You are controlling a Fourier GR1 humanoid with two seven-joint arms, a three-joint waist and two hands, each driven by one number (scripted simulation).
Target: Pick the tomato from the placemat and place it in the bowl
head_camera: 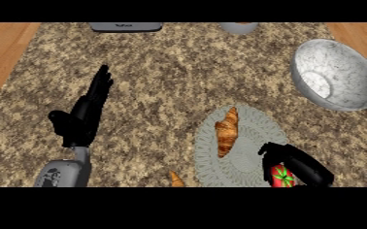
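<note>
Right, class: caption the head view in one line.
Right hand curled round the tomato at the placemat's edge, bowl beyond.

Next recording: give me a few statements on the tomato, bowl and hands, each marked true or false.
The right hand is curled round the red tomato with a green stalk. True.
The tomato lies in the speckled white round bowl. False: it is in the right hand, away from the bowl.
A golden croissant lies on the round grey woven placemat. True.
The left hand holds the croissant. False: it is open, holding nothing.
</note>
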